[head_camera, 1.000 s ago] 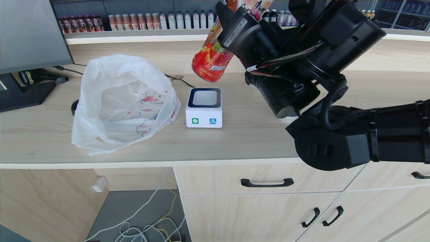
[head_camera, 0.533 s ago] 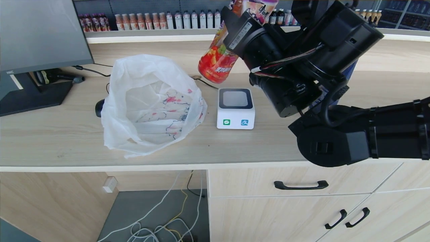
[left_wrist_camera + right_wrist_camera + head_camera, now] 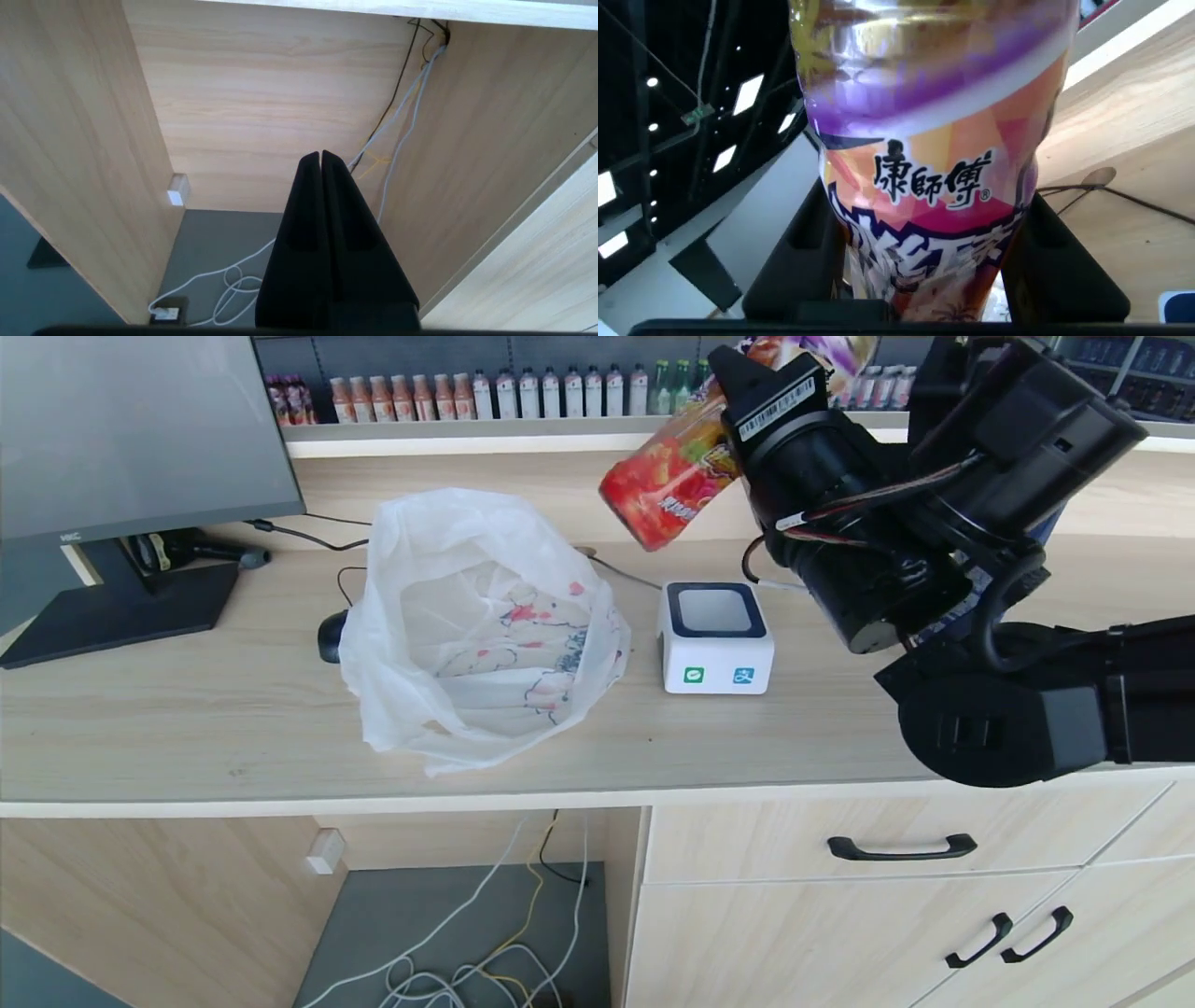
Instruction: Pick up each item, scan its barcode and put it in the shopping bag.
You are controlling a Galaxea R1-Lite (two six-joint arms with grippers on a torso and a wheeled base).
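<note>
At the right end effector [image 3: 929,266]: fingers closed on either side of a drink bottle [image 3: 667,490], gripped on its upper half. The bottle is held tilted in the air, base lowest, above and behind the scanner [image 3: 715,637], clear of the tabletop [image 3: 187,709]. Left end effector [image 3: 322,177]: fingers pressed flat together, holding nothing, below the tabletop's level and facing the open kneehole with loose cables [image 3: 234,280] on the floor. Scanner: white box, dark window upward, just beside the shopping bag [image 3: 481,616], a narrow strip of wood between them. Shopping bag: white plastic, mouth wide open, slumped upright. Bare wood runs from both to the front edge. Mouse [image 3: 331,637]: against the bag's far left side, partly hidden. Monitor [image 3: 140,429]: at the tabletop's left end, its stand well apart from the bag. Since one second ago the head camera has swung, so everything sits further right in that view. Measured against the scanner, the bottle leans more steeply and its base has shifted from over the scanner toward the bag side.
</note>
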